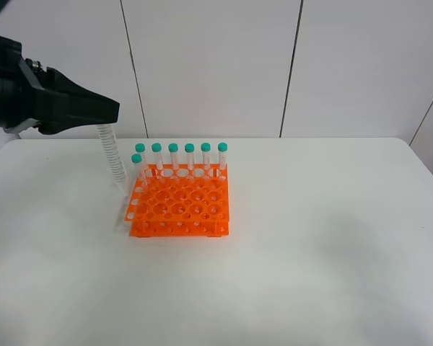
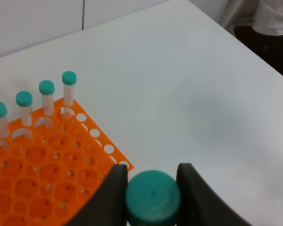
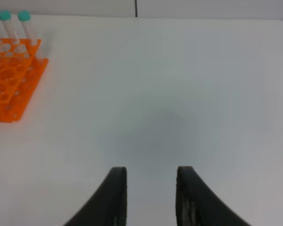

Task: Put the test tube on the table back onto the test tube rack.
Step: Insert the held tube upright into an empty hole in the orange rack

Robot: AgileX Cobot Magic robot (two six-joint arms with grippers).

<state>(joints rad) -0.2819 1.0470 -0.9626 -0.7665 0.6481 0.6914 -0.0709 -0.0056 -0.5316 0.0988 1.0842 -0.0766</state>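
My left gripper (image 1: 107, 115) is shut on the teal cap of a clear test tube (image 1: 113, 157). The tube hangs tilted in the air, its tip just above the left edge of the orange test tube rack (image 1: 180, 205). In the left wrist view the cap (image 2: 153, 197) sits between the two black fingers (image 2: 111, 200), with the rack (image 2: 42, 174) below. Several identical teal-capped tubes (image 1: 181, 155) stand in the rack's back row, and one (image 1: 137, 167) stands at its left side. My right gripper (image 3: 151, 197) is open and empty over the bare white table (image 3: 179, 94).
The white table (image 1: 332, 238) extends wide to the right of the rack and in front of it. A white panelled wall (image 1: 209, 65) stands behind. The rack's corner (image 3: 9, 84) with two tubes (image 3: 14, 23) shows far off in the right wrist view.
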